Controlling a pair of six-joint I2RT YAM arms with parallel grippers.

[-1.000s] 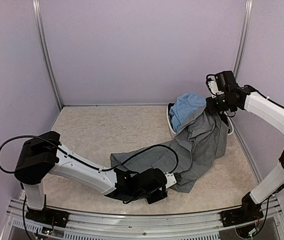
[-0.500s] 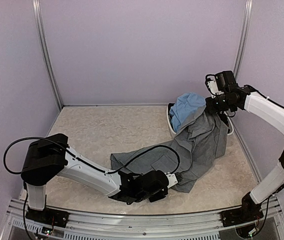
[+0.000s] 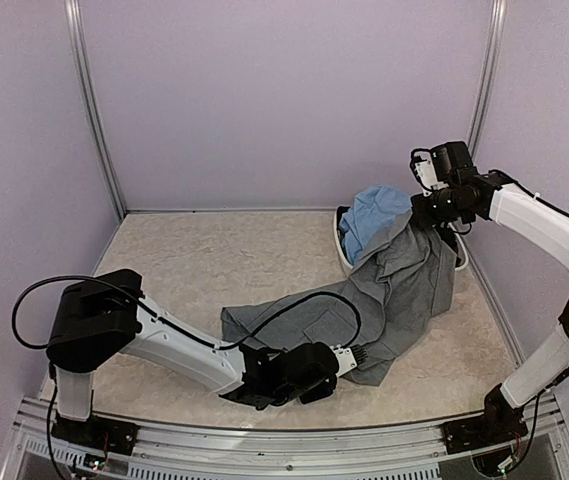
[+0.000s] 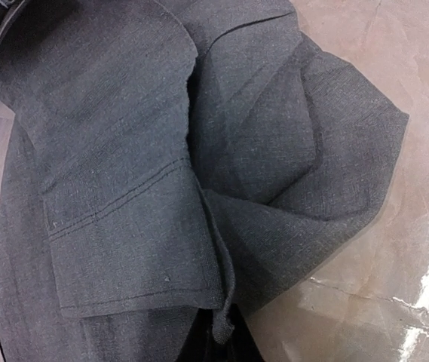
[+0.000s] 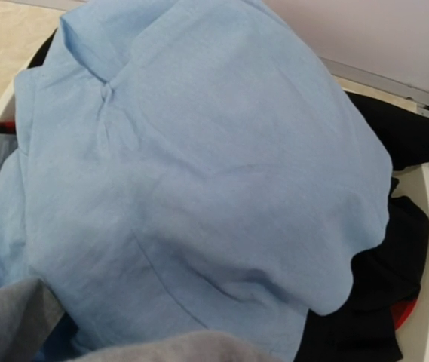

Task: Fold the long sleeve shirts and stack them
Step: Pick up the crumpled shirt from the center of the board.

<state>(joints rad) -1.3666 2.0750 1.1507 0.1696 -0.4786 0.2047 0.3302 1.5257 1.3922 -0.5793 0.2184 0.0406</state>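
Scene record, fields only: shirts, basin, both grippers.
grey shirt: draped from basin onto table, unfolded
blue shirt: bunched in basin, atop dark clothes
left gripper: at grey shirt's near hem; jaws hidden
right gripper: shut at grey shirt's top, seemingly pinching it
stack: not started

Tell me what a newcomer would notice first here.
A slate grey shirt drapes from the white basin at the back right down to the near middle of the table. A light blue shirt is heaped in that basin. The right gripper pinches the grey shirt's upper end, while the left gripper sits at its near hem.
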